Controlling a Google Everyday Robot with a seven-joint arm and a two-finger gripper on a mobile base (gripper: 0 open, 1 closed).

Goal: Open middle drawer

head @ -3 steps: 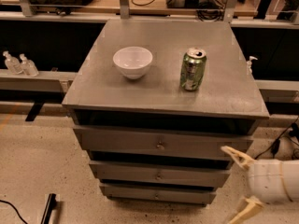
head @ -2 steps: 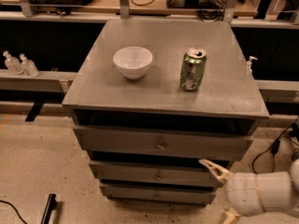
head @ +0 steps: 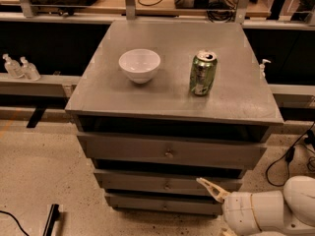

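The grey cabinet has three drawer fronts, each with a small round knob. The middle drawer [head: 133, 180] is the second front and is shut, with its knob [head: 167, 185] at the centre. My gripper [head: 212, 206] is at the lower right, in front of the right part of the middle and bottom drawers. It is open. Its upper fingertip [head: 203, 182] lies just right of the middle drawer's knob, apart from it. The lower finger is mostly cut off by the bottom edge of the view.
A white bowl [head: 140, 65] and a green soda can [head: 203, 73] stand on the cabinet top [head: 98, 97]. The top drawer [head: 123, 149] and bottom drawer [head: 147, 202] are shut. Two small bottles [head: 19, 68] stand on a ledge at the left. A black cable [head: 288, 156] lies on the floor at the right.
My gripper has moved left and a little down, from beside the cabinet's right edge to in front of the lower drawers, near the middle drawer's knob. The drawers have not moved.
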